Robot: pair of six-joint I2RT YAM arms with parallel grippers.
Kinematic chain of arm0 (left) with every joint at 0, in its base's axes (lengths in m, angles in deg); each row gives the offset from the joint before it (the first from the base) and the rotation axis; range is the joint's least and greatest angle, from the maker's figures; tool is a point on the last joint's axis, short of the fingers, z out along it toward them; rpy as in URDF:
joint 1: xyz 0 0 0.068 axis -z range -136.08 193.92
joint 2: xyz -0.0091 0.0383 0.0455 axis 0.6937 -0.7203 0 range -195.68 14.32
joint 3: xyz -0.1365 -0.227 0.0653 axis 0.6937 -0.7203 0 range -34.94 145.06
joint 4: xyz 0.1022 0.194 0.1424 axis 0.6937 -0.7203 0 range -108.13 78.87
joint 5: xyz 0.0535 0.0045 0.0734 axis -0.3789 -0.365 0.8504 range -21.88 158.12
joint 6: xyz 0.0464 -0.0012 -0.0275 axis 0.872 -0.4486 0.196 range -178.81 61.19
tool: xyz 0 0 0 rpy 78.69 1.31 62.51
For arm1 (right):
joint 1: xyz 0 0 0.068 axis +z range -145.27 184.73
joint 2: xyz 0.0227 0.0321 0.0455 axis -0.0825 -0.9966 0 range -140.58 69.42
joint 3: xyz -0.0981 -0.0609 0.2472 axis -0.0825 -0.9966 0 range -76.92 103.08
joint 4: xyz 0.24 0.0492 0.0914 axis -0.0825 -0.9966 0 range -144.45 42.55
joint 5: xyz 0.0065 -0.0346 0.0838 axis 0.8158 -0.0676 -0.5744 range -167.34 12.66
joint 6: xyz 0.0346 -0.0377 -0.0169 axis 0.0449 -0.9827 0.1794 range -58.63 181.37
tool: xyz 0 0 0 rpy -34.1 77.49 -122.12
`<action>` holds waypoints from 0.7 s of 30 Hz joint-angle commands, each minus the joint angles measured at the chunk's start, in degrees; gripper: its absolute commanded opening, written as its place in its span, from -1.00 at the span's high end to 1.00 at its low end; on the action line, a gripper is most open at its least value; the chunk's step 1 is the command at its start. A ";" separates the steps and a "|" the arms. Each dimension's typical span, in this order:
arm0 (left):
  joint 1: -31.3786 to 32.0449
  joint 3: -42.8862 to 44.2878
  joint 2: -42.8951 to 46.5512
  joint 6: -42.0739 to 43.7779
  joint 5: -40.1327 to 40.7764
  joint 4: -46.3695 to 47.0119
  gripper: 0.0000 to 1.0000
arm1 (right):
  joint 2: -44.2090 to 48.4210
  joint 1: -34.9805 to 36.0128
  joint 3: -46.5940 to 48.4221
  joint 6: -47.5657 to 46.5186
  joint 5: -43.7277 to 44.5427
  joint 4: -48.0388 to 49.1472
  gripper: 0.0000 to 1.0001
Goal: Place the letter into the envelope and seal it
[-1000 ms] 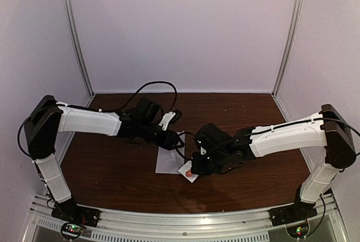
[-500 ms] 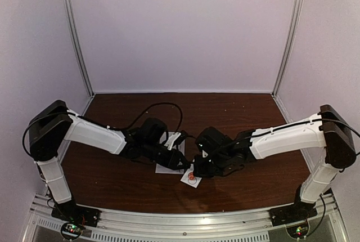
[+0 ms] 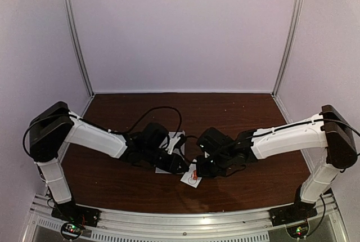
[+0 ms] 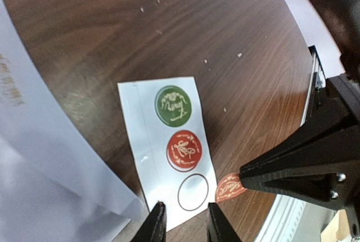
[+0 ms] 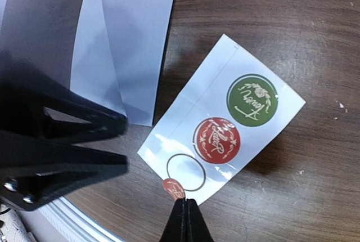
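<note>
- Sticker (image 5: 170, 187), red, clenched in my right claw (image 5: 181, 211) beside the sticker strip (image 5: 225, 118).
- Envelope (image 5: 132, 34) lies flat on the table (image 5: 315, 39), just left of that claw, long axis running away from the bases.
- My left claw (image 4: 183, 222) is nearer to it, narrowly parted, straddling the strip's end.
- Both forearms low, wrists tipped down.

light: top view dim, violet cast | glare: sheen on sticker sheet (image 5: 188, 104) | blur: envelope (image 4: 39, 146) soft up close

A lab test booth: plain white walls (image 3: 180, 28), aluminium posts (image 3: 76, 34), dark wooden tabletop (image 3: 236, 107).
</note>
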 commanded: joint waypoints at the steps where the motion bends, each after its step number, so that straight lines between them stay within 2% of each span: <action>1: -3.05 2.82 8.04 5.29 8.30 -6.68 0.50 | 3.78 -1.37 2.34 -2.65 4.95 -4.62 1.00; 6: -10.04 4.68 11.36 9.91 10.80 -15.92 0.35 | 4.73 -5.32 4.02 -7.27 5.10 -4.16 1.00; 9: -13.72 7.38 10.43 12.07 9.32 -20.19 0.21 | 4.17 -7.11 5.79 -9.97 4.63 -3.20 1.00; 11: -14.56 9.31 9.65 13.49 9.67 -22.10 0.02 | 3.62 -8.33 6.95 -11.49 4.52 -2.66 1.00; 13: -14.58 10.69 8.89 13.62 9.54 -22.75 -0.27 | 3.22 -9.50 7.82 -12.70 4.54 -2.26 1.00; 15: -14.63 11.50 7.78 12.58 8.24 -22.68 -0.42 | 3.10 -10.69 8.16 -13.53 4.39 -1.58 1.00; 18: -14.52 11.27 6.55 10.06 6.54 -20.30 -0.45 | 3.38 -12.17 8.03 -14.57 4.10 -0.84 1.00; 21: -14.26 10.81 5.36 7.32 4.90 -16.97 -0.36 | 4.15 -13.37 7.41 -15.56 3.95 -0.67 1.00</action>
